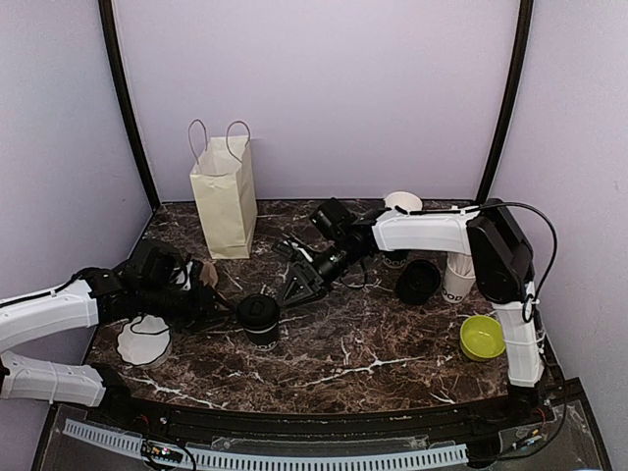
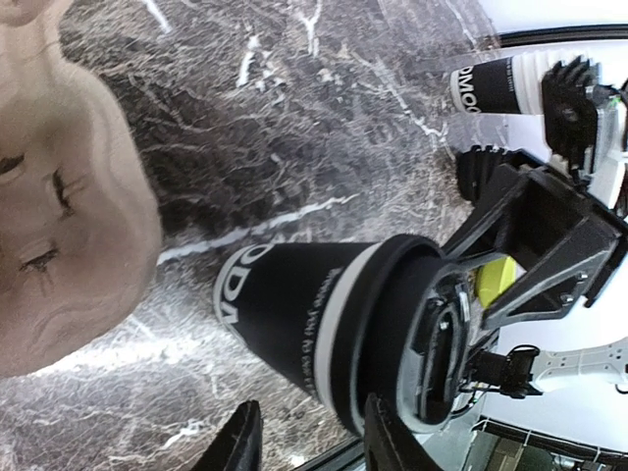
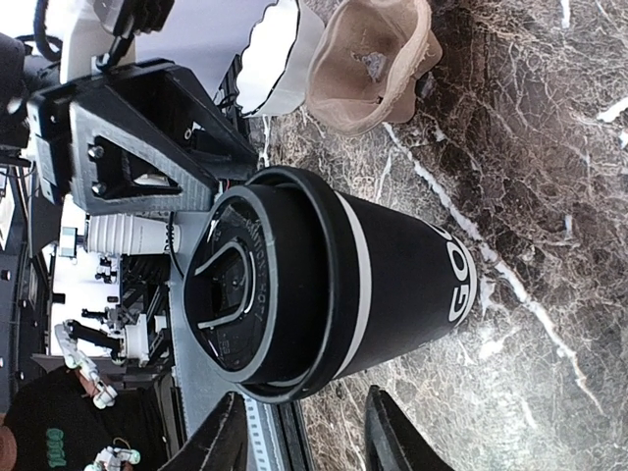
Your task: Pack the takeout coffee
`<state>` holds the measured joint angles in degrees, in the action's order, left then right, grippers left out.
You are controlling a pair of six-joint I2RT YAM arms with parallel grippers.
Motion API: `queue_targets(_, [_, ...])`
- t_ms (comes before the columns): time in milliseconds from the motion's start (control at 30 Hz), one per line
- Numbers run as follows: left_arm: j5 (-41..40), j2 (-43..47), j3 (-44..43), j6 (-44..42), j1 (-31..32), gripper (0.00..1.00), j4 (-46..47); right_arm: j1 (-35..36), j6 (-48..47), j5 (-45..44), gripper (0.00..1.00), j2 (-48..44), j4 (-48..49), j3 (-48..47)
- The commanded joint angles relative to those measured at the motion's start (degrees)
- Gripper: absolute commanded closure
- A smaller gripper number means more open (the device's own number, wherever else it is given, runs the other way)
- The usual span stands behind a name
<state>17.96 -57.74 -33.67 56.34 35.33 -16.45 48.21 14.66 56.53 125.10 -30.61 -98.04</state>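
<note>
Nearby, the takeout coffee cup (image 1: pixel 259 319) stands upright on the marble surface (image 1: pixel 373 353), lid up, between both arms. Wrist views show it sideways, lettering partly hidden. The left tool (image 2: pixel 312 437) and right tool (image 3: pixel 304 422) are partly open, gripping nothing, fingers cut off. Only the overhead view shows the paper bag (image 1: pixel 224 196) behind.

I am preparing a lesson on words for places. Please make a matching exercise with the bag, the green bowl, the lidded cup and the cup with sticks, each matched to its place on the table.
Things:
1 bag
2 bowl
3 lidded cup
4 stick cup

Places:
A front, near the middle
B front right
C back left, standing upright
D right side, just behind the bowl

Pairs: 1-C; 2-B; 3-A; 4-D
</note>
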Motion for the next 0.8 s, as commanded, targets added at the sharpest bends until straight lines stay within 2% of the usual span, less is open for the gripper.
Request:
queue_targets(0, [1.92, 0.59, 1.13, 1.04, -0.79, 0.62, 4.94, -0.20, 0.50, 0.51, 0.61, 1.38, 1.61, 0.51])
queue_targets(333, [3.51, -2.87, 1.60, -0.26, -1.48, 0.63, 6.43, -0.13, 0.72, 0.65, 0.65, 3.84, 1.28, -1.24])
queue_targets(767, [4.88, -3.42, 8.03, 0.67, -2.73, 0.68, 8.04, 0.26, 0.74, -0.10, 0.62, 5.87, 1.03, -2.21])
